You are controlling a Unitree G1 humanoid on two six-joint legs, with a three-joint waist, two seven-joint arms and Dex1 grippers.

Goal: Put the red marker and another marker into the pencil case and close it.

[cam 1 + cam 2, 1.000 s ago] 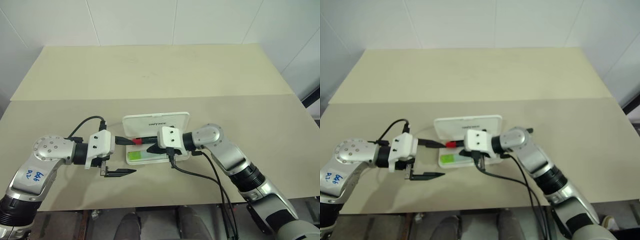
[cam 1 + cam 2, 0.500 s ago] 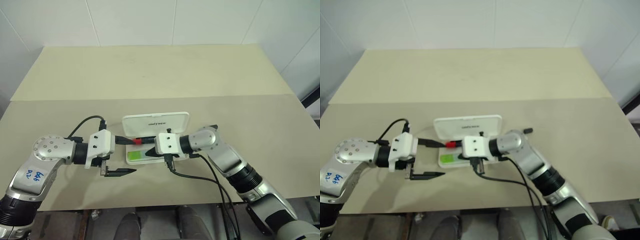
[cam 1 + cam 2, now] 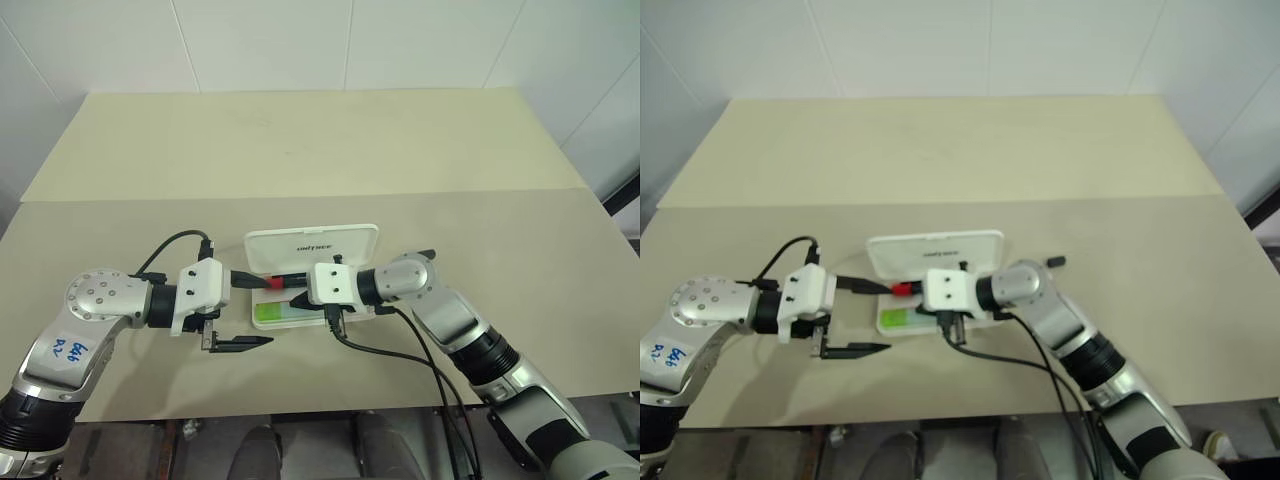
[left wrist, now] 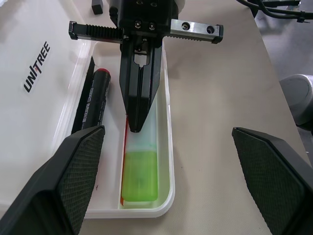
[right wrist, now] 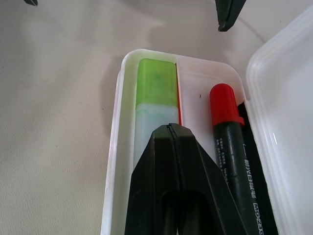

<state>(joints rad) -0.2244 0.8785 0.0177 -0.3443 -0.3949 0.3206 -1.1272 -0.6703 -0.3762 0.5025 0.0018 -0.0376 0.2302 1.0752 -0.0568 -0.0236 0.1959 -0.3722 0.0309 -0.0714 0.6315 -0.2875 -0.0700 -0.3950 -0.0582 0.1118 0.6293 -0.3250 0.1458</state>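
- I see the pencil case (image 4: 168, 161) lying open mid-table, lid (image 3: 312, 243) folded back.
- Inside, the lime-green marker (image 5: 155, 88) fills the near channel; the red marker (image 5: 230, 128) lies beside it.
- Right gripper (image 4: 139, 115), fingers pressed together, pokes into the tray over the green marker.
- Left gripper (image 3: 240, 312) spread wide, just off the case's left end, bare table (image 3: 300, 150) around.

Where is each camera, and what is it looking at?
Head views: up high, looking down at the table, both arms, the pencil case.
Left wrist view: faces the right gripper, shut, over the lime-green marker.
Right wrist view: looks down at that marker and the red marker.
Every view shares the case.
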